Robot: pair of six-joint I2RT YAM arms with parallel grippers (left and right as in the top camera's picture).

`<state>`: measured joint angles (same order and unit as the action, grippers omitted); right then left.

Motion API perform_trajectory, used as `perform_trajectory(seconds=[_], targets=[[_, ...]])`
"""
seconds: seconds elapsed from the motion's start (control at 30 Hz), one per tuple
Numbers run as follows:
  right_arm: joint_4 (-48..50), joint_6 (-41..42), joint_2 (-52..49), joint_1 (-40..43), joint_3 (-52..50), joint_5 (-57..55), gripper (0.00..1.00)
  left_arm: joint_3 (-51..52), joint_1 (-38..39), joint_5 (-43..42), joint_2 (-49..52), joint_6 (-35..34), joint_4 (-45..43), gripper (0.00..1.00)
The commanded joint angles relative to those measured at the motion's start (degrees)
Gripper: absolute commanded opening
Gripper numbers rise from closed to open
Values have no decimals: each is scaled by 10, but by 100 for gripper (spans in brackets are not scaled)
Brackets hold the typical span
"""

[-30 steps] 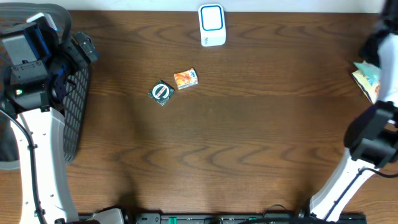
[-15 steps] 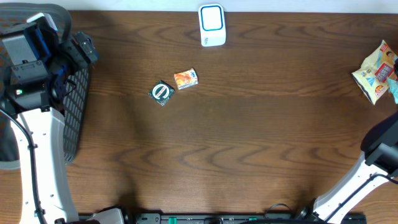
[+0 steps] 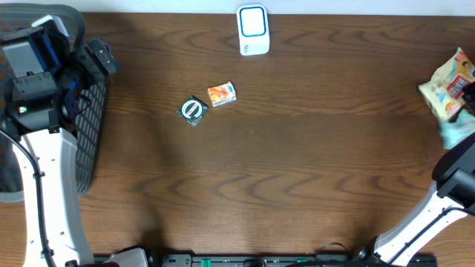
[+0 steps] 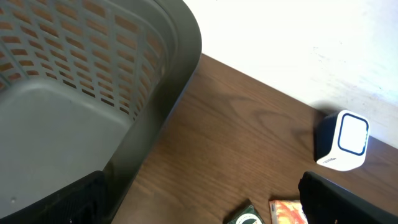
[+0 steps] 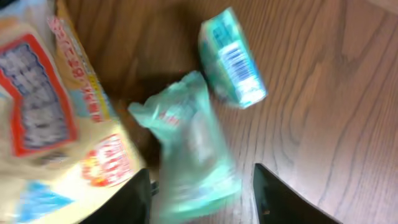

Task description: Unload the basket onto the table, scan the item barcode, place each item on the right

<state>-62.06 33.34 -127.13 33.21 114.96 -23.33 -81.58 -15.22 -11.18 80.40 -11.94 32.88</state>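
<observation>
Flanking the teal packet (image 5: pixel 193 149) lie snack bag (image 5: pixel 50 112) and box (image 5: pixel 233 59).

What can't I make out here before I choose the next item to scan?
- Right wrist: green packet is motion-blurred inside the right claw; gripped or loose, cannot tell.
- Overhead: snack bag is blurred and cut off by the right edge.
- Left wrist: orange packet and dark green packet are cut off by the bottom edge.
- Overhead: their barcodes are too small.

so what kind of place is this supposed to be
Probably a mock shop checkout on a wooden table: a white barcode scanner, a yellow snack bag, an orange packet and a grey mesh basket.
</observation>
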Motion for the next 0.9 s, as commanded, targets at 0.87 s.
perform_trajectory(seconds=[0.87], targets=[[65,-247,12,-256,-2,537,58,-3,-8,35,10,-1,10,98]])
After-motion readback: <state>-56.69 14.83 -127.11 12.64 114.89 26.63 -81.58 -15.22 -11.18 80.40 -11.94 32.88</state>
